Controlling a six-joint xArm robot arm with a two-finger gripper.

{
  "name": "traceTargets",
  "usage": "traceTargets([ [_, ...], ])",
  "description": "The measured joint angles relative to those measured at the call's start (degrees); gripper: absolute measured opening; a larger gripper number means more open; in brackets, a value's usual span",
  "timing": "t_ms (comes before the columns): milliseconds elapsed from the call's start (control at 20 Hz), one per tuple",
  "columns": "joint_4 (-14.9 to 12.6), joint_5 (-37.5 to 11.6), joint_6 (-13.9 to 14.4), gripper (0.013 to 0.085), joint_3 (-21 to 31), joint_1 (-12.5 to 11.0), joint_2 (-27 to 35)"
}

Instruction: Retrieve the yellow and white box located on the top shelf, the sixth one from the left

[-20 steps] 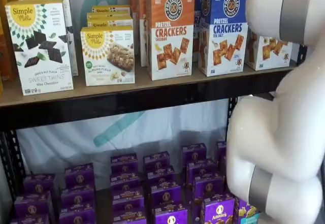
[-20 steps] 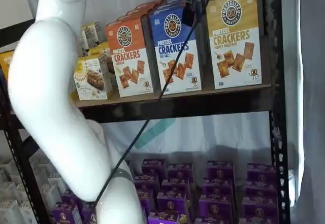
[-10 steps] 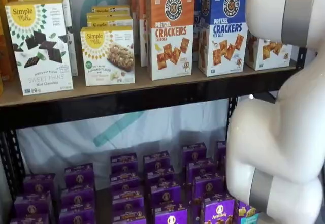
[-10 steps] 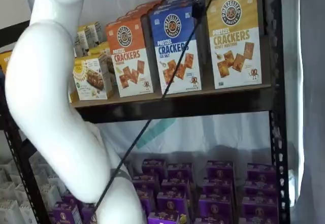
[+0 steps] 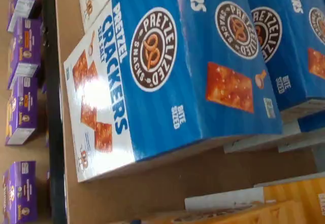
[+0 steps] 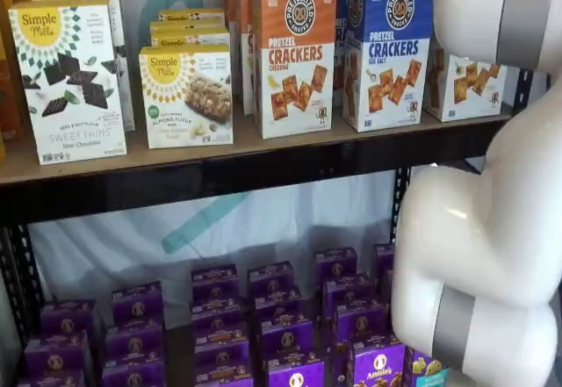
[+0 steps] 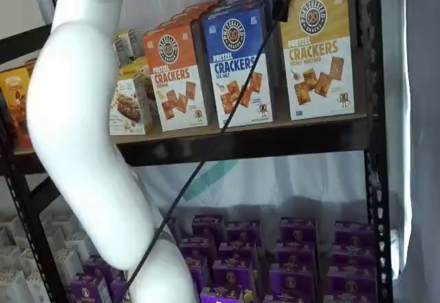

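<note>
The yellow and white box (image 7: 317, 52) stands upright at the right end of the top shelf (image 7: 275, 130), next to the blue-topped Pretzel Crackers box (image 7: 239, 62). In a shelf view my arm hides most of the yellow and white box (image 6: 465, 84); only its white lower part shows. My gripper (image 7: 280, 1) shows only as black fingers with a cable at the view's top edge, in front of the gap between the blue box and the yellow box. No gap between the fingers can be made out. The wrist view shows the blue box (image 5: 167, 76) close up and a yellow box edge (image 5: 289, 203).
An orange-topped Pretzel Crackers box (image 6: 294, 67) and Simple Mills boxes (image 6: 186, 96) stand further left on the top shelf. Several purple boxes (image 7: 295, 255) fill the lower level. A black upright post (image 7: 371, 131) stands right of the yellow box. My white arm (image 6: 492, 229) fills the right side.
The black fingers have moved right, from in front of the blue box toward the yellow box. The arm has shifted with them.
</note>
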Motion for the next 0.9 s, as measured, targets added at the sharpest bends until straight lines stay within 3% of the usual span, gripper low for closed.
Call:
traceTargets([
  [350,-1.55,-1.74,0.18,0.085,-1.25,1.58,1.52],
  [900,-7.98,-3.16,0.79,0.085,-2.49,5.3,2.99],
])
